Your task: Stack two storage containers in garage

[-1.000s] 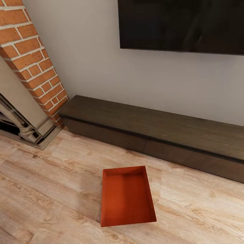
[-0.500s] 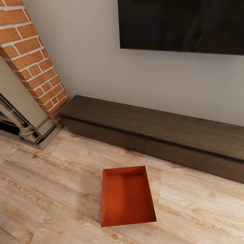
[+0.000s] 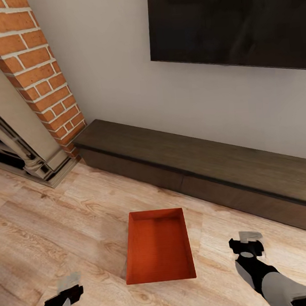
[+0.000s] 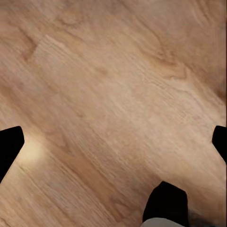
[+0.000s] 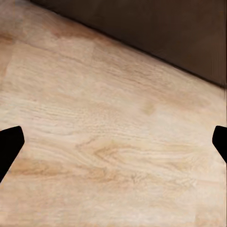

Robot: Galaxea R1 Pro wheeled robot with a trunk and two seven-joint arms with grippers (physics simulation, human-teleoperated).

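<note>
Head view: one storage container sits open-side-up on the wood-plank floor of the living room, just in front of the low dark TV bench, below the wall TV. Brick fireplace off to the left. Only this one red-orange box is visible here. Left gripper is low near the container's near-left corner, right gripper beside its right wall. Both are apart from the box, no contact. My read: the arms bracket the box so they can squeeze it from both sides, since it looks too wide for one claw. Finger spread isn't readable from this angle.

Left wrist view: looks straight onto floor planks. Dark fingertips sit at opposite frame edges, so the claw is spread wide with nothing between them. Another dark shape at the edge looks like part of the robot, can't say which. The container isn't in line with this claw, so it needs to swing inward.

Right wrist view: planks again, with the dark bench front across the far edge. Fingertips also at opposite edges, so it's wide and empty.

Status guess: pickup of the first box not started, carry and stack in the garage all pending. Risk: uneven side pressure could tip the shallow box.
</note>
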